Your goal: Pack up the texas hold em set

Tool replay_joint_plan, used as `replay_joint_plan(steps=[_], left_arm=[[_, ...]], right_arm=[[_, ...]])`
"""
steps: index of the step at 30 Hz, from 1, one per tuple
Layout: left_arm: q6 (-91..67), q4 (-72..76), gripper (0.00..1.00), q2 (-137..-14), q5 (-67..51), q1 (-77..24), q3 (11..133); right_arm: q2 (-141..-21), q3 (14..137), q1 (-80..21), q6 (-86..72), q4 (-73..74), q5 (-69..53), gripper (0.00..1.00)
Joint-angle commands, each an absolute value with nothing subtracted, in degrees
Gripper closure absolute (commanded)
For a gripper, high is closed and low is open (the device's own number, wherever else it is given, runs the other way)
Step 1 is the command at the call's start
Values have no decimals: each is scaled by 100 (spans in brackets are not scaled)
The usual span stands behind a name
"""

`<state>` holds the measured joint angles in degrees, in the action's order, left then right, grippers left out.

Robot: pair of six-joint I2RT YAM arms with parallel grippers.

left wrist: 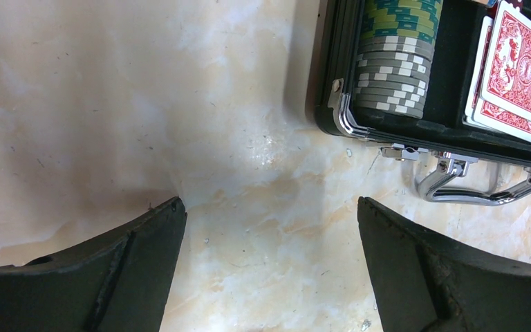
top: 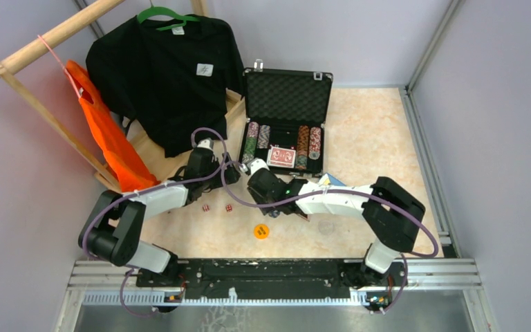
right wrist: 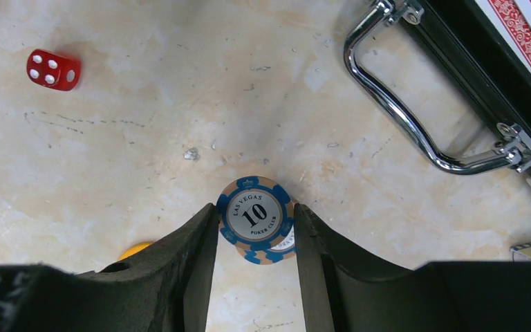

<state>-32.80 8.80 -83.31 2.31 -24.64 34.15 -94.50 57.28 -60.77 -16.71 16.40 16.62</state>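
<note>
The black case (top: 287, 97) lies open at the back, with rows of striped chips (top: 252, 138) and red-backed cards (top: 281, 157) inside. My right gripper (right wrist: 256, 221) is shut on a blue and tan "10" poker chip (right wrist: 254, 213), and a second like chip (right wrist: 287, 243) peeks out beneath it. In the top view this gripper (top: 254, 192) is in front of the case. My left gripper (left wrist: 269, 221) is open and empty over bare floor by the case's front left corner (left wrist: 342, 114); it also shows in the top view (top: 234, 173).
Two red dice (top: 206, 207) (top: 228, 207) and a round yellow token (top: 261, 232) lie on the floor; one die (right wrist: 53, 70) shows in the right wrist view. The case's silver handle (right wrist: 415, 131) is close by. A black T-shirt (top: 169, 69) and an orange bag (top: 107, 135) hang at the back left.
</note>
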Motion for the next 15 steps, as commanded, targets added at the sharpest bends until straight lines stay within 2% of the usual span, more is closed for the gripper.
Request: replay_joint_plan(steps=[1,15], left_arm=[[-3270,789,1,-8464,180,-2486,3524],[-3296,803,1,-8495,106,-2479,3528]], right_arm=[[-9138,5652,-5997,-1630,1578,1810,57],[-9005,5351,-5943,-1740,1572,1860,57]])
